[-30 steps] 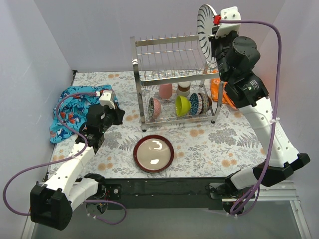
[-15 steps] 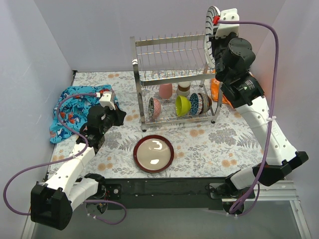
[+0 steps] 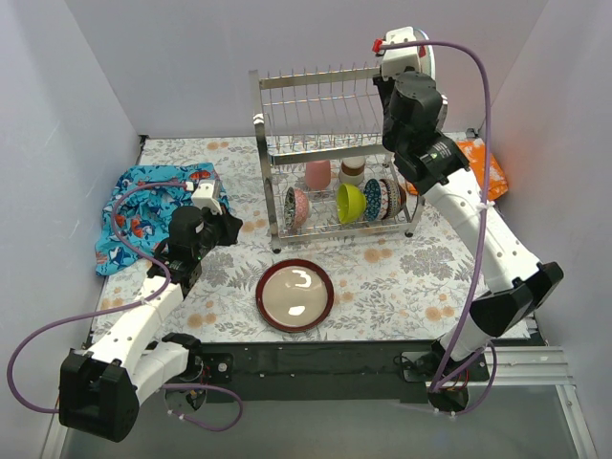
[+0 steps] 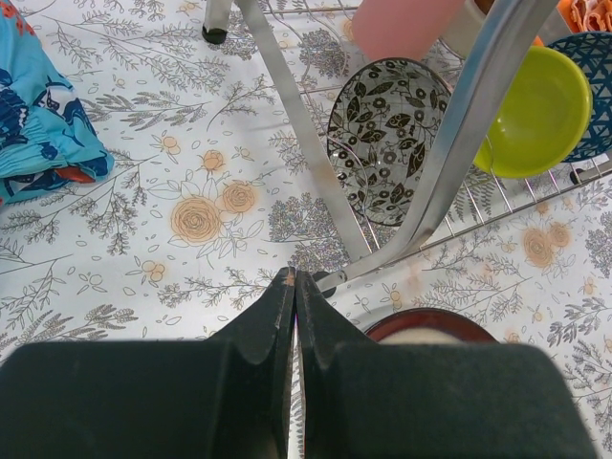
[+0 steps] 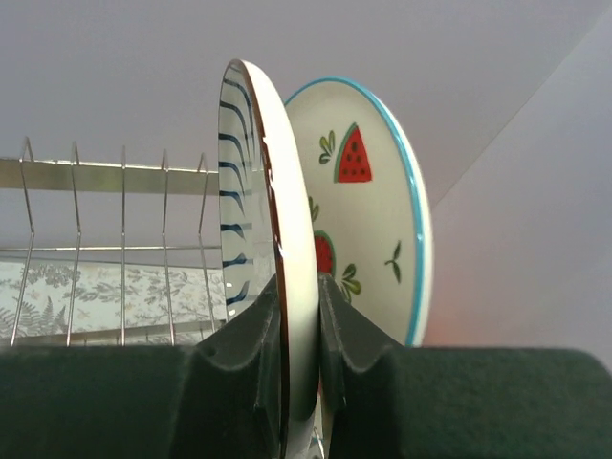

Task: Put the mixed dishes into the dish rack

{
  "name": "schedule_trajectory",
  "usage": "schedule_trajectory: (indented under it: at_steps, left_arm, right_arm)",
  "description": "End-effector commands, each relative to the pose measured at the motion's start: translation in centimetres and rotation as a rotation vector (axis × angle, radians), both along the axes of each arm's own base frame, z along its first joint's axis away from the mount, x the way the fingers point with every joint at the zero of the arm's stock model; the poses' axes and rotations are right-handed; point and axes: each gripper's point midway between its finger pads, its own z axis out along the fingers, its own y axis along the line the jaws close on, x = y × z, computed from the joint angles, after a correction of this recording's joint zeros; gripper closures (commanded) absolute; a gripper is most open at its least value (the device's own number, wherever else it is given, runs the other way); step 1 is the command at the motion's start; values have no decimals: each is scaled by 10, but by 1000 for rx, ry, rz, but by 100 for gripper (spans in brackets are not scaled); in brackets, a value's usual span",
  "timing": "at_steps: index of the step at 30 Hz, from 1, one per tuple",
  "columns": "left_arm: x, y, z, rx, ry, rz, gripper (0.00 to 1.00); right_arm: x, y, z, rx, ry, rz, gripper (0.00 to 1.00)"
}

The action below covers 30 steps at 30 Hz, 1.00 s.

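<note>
My right gripper [image 5: 298, 282] is shut on the lower edge of an upright white plate [image 5: 244, 163] with dark blue dashes round its rim. It holds the plate above the right end of the dish rack's [image 3: 325, 105] upper shelf. Close behind it stands a teal-rimmed plate [image 5: 368, 220] with red fruit marks. The lower tier holds a patterned bowl [image 4: 387, 139], a lime bowl [image 4: 535, 110], further bowls and a pink cup [image 3: 317, 173]. A dark-red-rimmed plate [image 3: 295, 295] lies flat on the table before the rack. My left gripper [image 4: 294, 277] is shut and empty, low near the rack's front left leg.
A blue patterned cloth [image 3: 143, 206] is bunched at the table's left edge. An orange cloth [image 3: 483, 164] lies right of the rack. The rack's slanted chrome post [image 4: 459, 134] crosses just ahead of the left gripper. Purple walls close in on three sides.
The right arm has moved slightly left and down with the dashed plate, still over the right end of the rack's upper shelf. More of the orange cloth now shows. The left arm has stayed put.
</note>
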Motion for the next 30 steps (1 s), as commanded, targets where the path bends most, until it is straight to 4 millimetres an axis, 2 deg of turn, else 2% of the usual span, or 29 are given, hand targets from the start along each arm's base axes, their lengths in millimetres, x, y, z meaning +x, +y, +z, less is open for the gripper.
schedule_trajectory:
  at_steps: [1, 4, 5, 6, 7, 8, 10, 11, 14, 17, 24, 27, 28, 30]
  left_arm:
    - [-1, -1, 5, -9, -17, -7, 100]
    - [-3, -2, 2, -9, -10, -12, 99]
    - [-3, -3, 2, -11, -10, -19, 96]
    - [-4, -4, 1, -13, -4, -29, 90]
    - [-7, -8, 0, -20, 6, -49, 74]
    - [-11, -14, -1, -28, 15, -92, 68]
    - [-17, -22, -7, -38, 37, -143, 55]
    - [-20, -24, -11, -37, 47, -169, 48]
    - [-35, -39, -18, -56, 66, -284, 39]
    - [-42, -45, -29, -49, 114, -350, 35]
    - [-51, -50, -56, 15, 175, -463, 35]
    - [-59, -52, -66, 29, 180, -511, 36]
    - [-63, -53, -67, 28, 182, -528, 38]
    - [-68, -54, -71, 32, 188, -555, 40]
  right_arm:
    - [-5, -8, 28, 78, -94, -52, 99]
    - [-3, -4, 22, 76, -76, -48, 99]
    - [-3, -5, 23, 79, -76, -46, 89]
    - [-3, -1, 23, 93, -72, -29, 83]
    - [-6, -1, 27, 97, -67, -16, 77]
    - [-7, 1, 28, 100, -65, 1, 67]
    - [-14, 4, 35, 109, -63, 51, 54]
    - [-18, 5, 39, 110, -65, 73, 44]
    - [-30, 11, 43, 77, -48, 143, 37]
    - [-42, 7, 48, 69, -46, 158, 33]
    - [-76, -15, 78, 82, -114, 176, 30]
    - [-88, -21, 80, 69, -121, 192, 30]
    - [-88, -19, 68, 42, -92, 205, 30]
    - [-99, -19, 65, 25, -91, 250, 27]
